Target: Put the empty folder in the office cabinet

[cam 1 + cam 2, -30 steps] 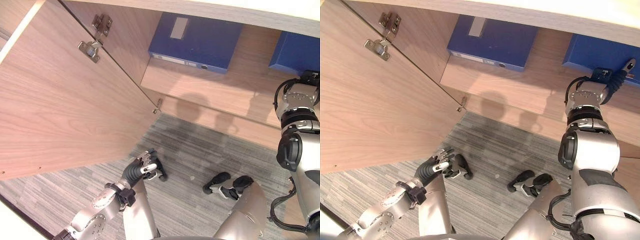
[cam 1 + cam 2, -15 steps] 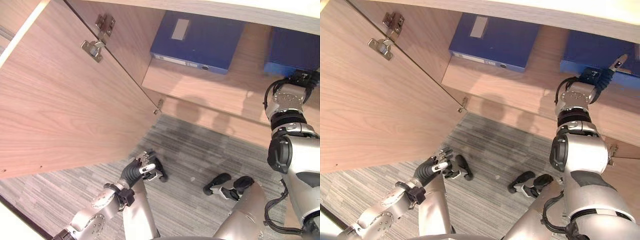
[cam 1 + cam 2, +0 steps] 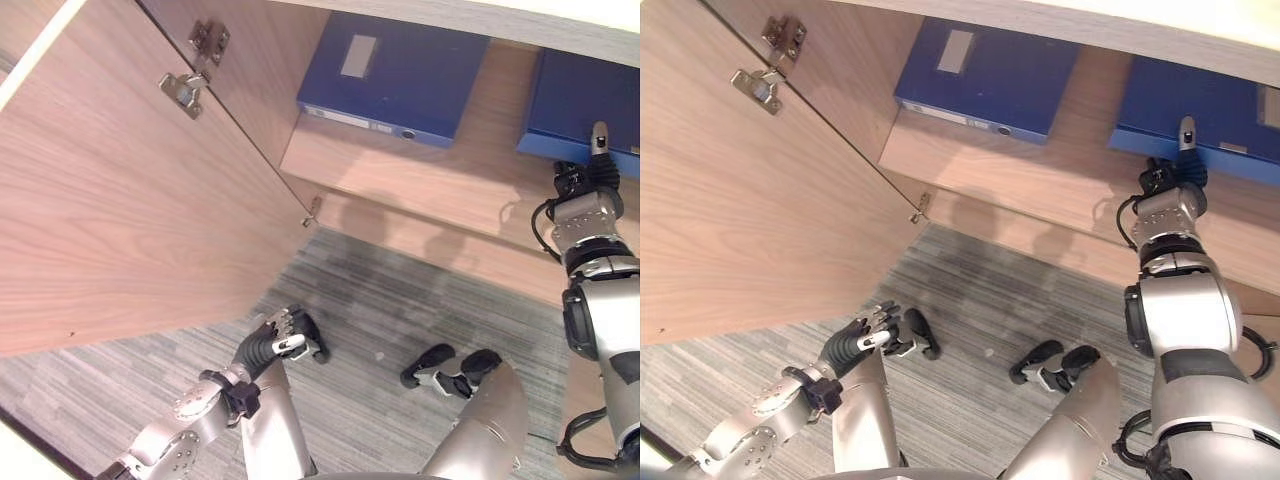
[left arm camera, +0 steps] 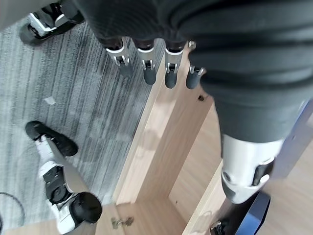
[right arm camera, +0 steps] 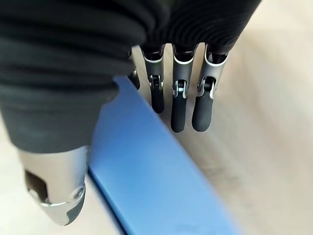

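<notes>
Your right hand (image 3: pixel 1180 165) is reaching to the smooth blue folder (image 3: pixel 1200 105) lying flat on the pale wood-grain cabinet shelf (image 3: pixel 1040 165), fingers (image 5: pixel 178 105) straight over its edge, gripping nothing. Your left hand (image 3: pixel 275 335) is hanging relaxed above the striped grey carpet (image 3: pixel 380 300).
</notes>
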Robot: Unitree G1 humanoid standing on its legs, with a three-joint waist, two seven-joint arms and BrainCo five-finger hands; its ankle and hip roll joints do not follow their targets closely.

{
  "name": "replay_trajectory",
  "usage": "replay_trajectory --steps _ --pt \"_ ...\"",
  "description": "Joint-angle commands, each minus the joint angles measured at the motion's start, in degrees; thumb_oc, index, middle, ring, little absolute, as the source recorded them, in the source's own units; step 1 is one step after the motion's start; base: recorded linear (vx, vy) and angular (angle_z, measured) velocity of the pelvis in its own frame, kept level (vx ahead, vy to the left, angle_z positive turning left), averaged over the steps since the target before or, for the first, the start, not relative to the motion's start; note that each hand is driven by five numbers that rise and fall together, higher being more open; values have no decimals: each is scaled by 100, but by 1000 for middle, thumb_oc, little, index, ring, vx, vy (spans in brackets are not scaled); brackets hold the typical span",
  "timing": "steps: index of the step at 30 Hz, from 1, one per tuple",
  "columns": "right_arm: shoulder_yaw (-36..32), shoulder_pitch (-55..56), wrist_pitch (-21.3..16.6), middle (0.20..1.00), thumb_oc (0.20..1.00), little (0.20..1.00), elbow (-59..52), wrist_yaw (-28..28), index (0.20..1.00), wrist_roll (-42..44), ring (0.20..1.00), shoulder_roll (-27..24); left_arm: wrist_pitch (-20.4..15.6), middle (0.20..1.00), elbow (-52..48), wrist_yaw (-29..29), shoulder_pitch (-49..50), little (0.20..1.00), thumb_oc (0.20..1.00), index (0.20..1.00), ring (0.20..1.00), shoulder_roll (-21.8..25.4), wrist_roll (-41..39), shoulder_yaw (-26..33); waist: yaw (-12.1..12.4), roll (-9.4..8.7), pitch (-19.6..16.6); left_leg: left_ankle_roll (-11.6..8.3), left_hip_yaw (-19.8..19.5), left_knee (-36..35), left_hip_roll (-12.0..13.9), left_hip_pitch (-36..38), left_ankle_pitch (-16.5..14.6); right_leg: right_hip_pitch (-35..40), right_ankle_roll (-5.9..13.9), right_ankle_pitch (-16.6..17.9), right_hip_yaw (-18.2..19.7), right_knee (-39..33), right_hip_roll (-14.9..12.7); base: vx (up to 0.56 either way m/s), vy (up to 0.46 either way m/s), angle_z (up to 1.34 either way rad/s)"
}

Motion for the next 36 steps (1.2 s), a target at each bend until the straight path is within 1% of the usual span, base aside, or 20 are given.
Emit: replay_trajectory --steps 1,3,6,9,10,12,13,15,17,20,21,22,23,26,29,30,31,32,33,36 --pt "171 38 548 1000 1000 1000 -8 653 1000 -1378 1000 -428 68 1000 -423 -366 47 1000 1000 1000 1000 263 95 453 221 4 292 -492 -414 137 275 -36 -325 447 420 -8 -204 -26 -523 0 0 0" --pt "635 10 793 1000 1000 1000 275 1066 1000 -2426 1000 -656 167 1000 -445 -536 180 1000 1000 1000 1000 375 169 510 246 6 285 -498 -420 126 282 -39 -315 477 428 0 -245 -19 -544 0 0 0" --pt "1349 82 814 1000 1000 1000 326 1633 1000 -3903 1000 -988 316 1000 -516 -787 368 1000 1000 1000 1000 488 292 620 270 -19 294 -509 -450 129 277 -42 -308 533 448 0 -297 0 -588 0 0 0" --pt "1635 167 774 1000 1000 1000 197 1949 1000 -4380 1000 -1197 371 1000 -574 -949 512 1000 1000 1000 1000 485 376 746 247 -4 288 -533 -446 105 288 -16 -295 605 476 0 -360 -19 -606 0 0 0" --pt "1945 261 730 1000 1000 1000 -57 2252 1000 -4801 1000 -1329 390 1000 -637 -1081 651 1000 1000 1000 1000 473 458 882 254 -7 285 -567 -456 81 306 13 -284 659 512 9 -407 -38 -630 0 0 0" --pt "2047 310 715 1000 1000 1000 -224 2348 1000 -4909 1000 -1373 374 1000 -650 -1128 693 1000 1000 1000 1000 451 484 928 247 -7 287 -579 -455 74 311 24 -276 695 528 16 -437 -47 -641 0 0 0" --pt "2389 456 663 1000 1000 1000 -655 2630 1000 -5178 1000 -1504 348 1000 -671 -1203 733 1000 1000 1000 1000 449 535 1005 257 -42 294 -615 -434 56 327 52 -258 757 572 41 -462 -77 -656 0 0 0" --pt "2488 519 660 1000 1000 1000 -873 2741 1000 -5217 1000 -1617 332 1000 -670 -1251 774 1000 1000 1000 1000 413 564 1048 240 -35 303 -629 -422 35 324 86 -246 798 596 69 -477 -102 -663 0 0 0" --pt "2916 634 598 1000 1000 1000 -1282 3045 1000 -5676 1000 -1788 272 1000 -667 -1332 779 1000 1000 1000 1000 378 641 1131 244 -75 338 -667 -397 -57 312 176 -191 875 668 160 -467 -206 -663 0 0 0" --pt "3160 710 572 1000 1000 1000 -1538 3200 1000 -5954 1000 -1779 234 1000 -664 -1386 727 1000 1000 1000 1000 306 694 1185 219 -89 392 -704 -354 -163 321 263 -114 950 699 241 -479 -328 -651 0 0 0" --pt "3456 931 594 1000 1000 1000 -2236 3458 1000 -6304 1000 -1700 205 1000 -628 -1380 654 1000 1000 1000 1000 220 824 1259 189 -138 421 -758 -297 -297 346 380 -29 1021 731 316 -528 -445 -624 0 0 0" --pt "3451 948 632 1000 1000 1000 -2296 3467 1000 -6312 1000 -1723 203 1000 -626 -1383 664 1000 1000 1000 1000 206 833 1263 180 -135 425 -762 -285 -322 341 406 -16 1039 732 326 -534 -466 -617 -27 -27 -5" --pt "3700 1140 641 1000 1000 1000 -3102 3658 1000 -6624 1000 -1684 178 1000 -579 -1396 586 1000 1000 1000 1000 93 920 1337 167 -185 442 -824 -206 -525 327 570 111 1134 765 420 -570 -670 -529 -33 -22 -7" --pt "4023 1266 652 1000 1000 1000 -4277 4000 1000 -6998 1000 -1587 148 1000 -535 -1424 398 1000 1000 1000 1000 -73 1063 1428 210 -255 416 -905 -28 -1062 242 971 383 1381 864 697 -667 -1192 -308 -45 -34 -14" --pt "4105 1358 642 1000 1000 1000 -4650 4158 1000 -7117 1000 -1459 156 1000 -480 -1467 225 1000 1000 1000 1000 -154 1157 1440 241 -298 357 -950 96 -1422 148 1253 556 1553 941 884 -714 -1578 -143 -35 -52 -15" --pt "4193 1403 643 1000 1000 1000 -4934 4293 1000 -7225 1000 -1379 155 1000 -382 -1515 85 1000 1000 1000 1000 -218 1199 1443 268 -384 302 -1009 229 -1918 31 1626 832 1840 1007 1119 -778 -2110 133 -44 -76 0" --pt "4193 1402 652 1000 1000 1000 -4948 4300 1000 -7227 1000 -1383 154 1000 -376 -1517 83 1000 1000 1000 1000 -221 1201 1446 272 -380 313 -1014 247 -1972 28 1669 865 1876 1006 1148 -791 -2167 162 -54 -70 0" --pt "4219 1402 648 1000 1000 1000 -5096 4324 1000 -7234 1000 -1360 165 1000 -337 -1514 57 1000 1000 1000 1000 -232 1229 1469 273 -399 296 -1017 280 -2157 14 1821 959 1965 1020 1226 -817 -2358 284 -35 -50 -11" --pt "4283 1481 650 1000 1000 1000 -5337 4406 1000 -7243 1000 -1296 173 1000 -293 -1524 24 1000 1000 1000 1000 -292 1266 1508 268 -444 257 -1025 351 -2508 -36 2120 1140 2165 1050 1379 -862 -2739 525 -35 -57 -19" --pt "4306 1573 689 1000 1000 1000 -5501 4541 1000 -7270 1000 -1200 215 1000 -204 -1597 -10 1000 1000 1000 1000 -363 1338 1540 259 -481 182 -1047 413 -2989 -137 2484 1346 2402 1095 1561 -905 -3158 760 -10 -47 -21"
